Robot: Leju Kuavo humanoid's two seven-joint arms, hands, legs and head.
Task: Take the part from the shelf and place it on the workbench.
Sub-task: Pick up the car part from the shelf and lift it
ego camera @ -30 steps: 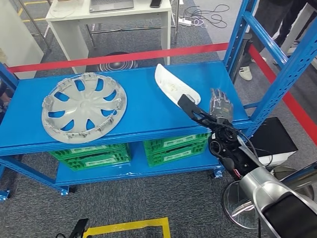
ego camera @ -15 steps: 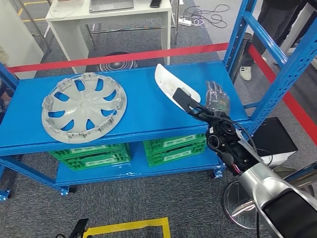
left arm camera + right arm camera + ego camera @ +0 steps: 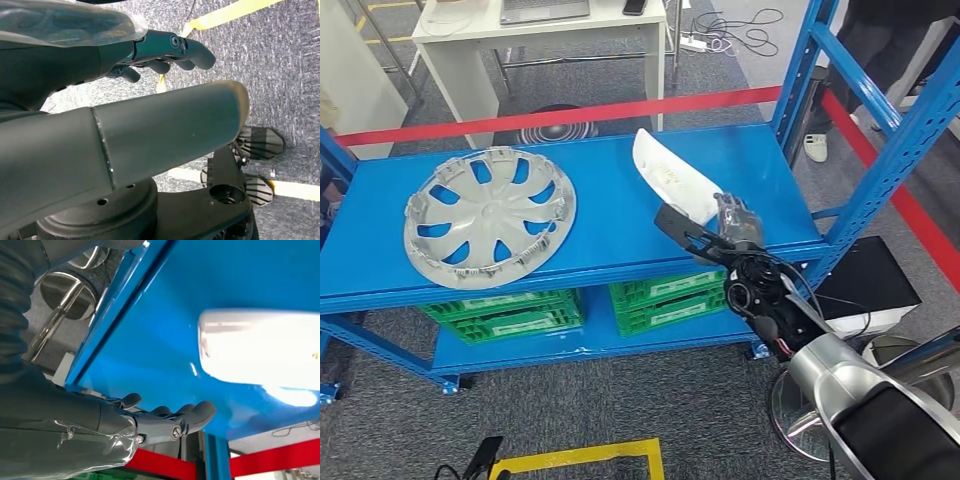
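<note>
Blue shelf (image 3: 607, 215): white part (image 3: 675, 180) just beside right hand (image 3: 733, 218), fingers (image 3: 188, 415) open, empty.

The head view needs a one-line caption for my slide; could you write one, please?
Right hand reaches for the white part on the blue shelf, a silver hubcap lying alongside.

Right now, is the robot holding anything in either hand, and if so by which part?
Nothing is held. The right hand is open beside the white part on the blue shelf, not gripping it. The left hand hangs empty over the floor.
</note>
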